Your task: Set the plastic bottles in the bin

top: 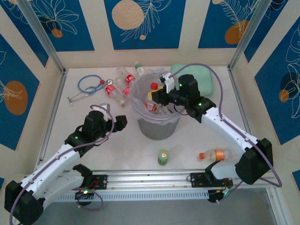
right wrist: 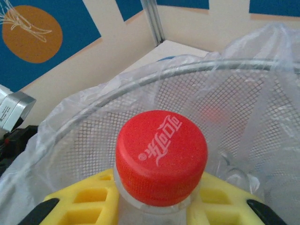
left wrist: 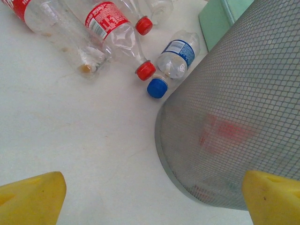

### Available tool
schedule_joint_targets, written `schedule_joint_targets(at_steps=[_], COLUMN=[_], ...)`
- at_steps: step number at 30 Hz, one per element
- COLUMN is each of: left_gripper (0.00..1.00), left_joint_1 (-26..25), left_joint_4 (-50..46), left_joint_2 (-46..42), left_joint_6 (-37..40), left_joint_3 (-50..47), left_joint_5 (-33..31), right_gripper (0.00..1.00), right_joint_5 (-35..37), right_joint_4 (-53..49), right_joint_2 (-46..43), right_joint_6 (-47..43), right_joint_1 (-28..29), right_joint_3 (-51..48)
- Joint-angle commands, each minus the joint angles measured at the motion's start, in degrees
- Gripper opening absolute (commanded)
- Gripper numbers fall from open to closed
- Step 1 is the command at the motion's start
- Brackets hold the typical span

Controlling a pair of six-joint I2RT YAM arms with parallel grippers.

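Right gripper (right wrist: 157,206) at 6 o'clock pinches red-capped bottle (right wrist: 161,157); bag-lined mesh bin (right wrist: 93,136) spans 9 to 3.

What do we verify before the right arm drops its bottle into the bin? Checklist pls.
1. Right gripper shut on the red-capped bottle, just below the cap: ok.
2. Bottle above the bin, inside its rim: ok.
3. Bin upright, liner bag spread over the rim: ok.
4. Left gripper open, low beside the bin, outside its mouth: ok.
5. Free space under the bottle: cannot tell.
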Motion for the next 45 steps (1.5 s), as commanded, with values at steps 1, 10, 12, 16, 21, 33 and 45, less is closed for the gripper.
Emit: schedule_joint_targets(at_steps=[1,10,12,16,21,33,45], left_gripper=[0.96,0.96,0.96,0.96,0.96,0.96,0.96], left_joint_1=[0.7,1.5,1.6,1.9,2.2,2.2,13.4], left_joint_4=[2.3,3.2,3.5,4.1,5.0,3.0,4.4], left_joint_2=[0.4,1.2,1.8,2.6,3.8,0.9,20.0], left_joint_6=[-0.3,0.0,0.0,0.2,0.4,0.2,-8.8], left_joint_3=[-0.6,-1.5,-1.4,-1.2,-1.0,-1.5,8.1], left_joint_5=[1.7,2.6,3.1,3.7,4.6,4.4,1.5], right_gripper=[0.01,0.86,0.87,0.86,0.67,0.27,0.32], right_joint_5=[0.4,-0.7,-0.6,0.9,1.1,2.0,4.3], right_joint_4=[3.0,-9.2,-13.1,-17.8,-20.6,-28.0,-29.3], right_joint_2=[-0.5,-4.4,-5.4,-4.9,-1.0,8.9,0.5], right_joint_6=[0.7,-2.9,-3.7,-4.7,-3.6,-1.1,4.6], right_joint_1=[1.1,0.7,0.0,-1.8,-5.0,-6.8,-5.8], right_joint_3=[-2.7,5.0,8.1,13.6,19.9,29.8,22.3])
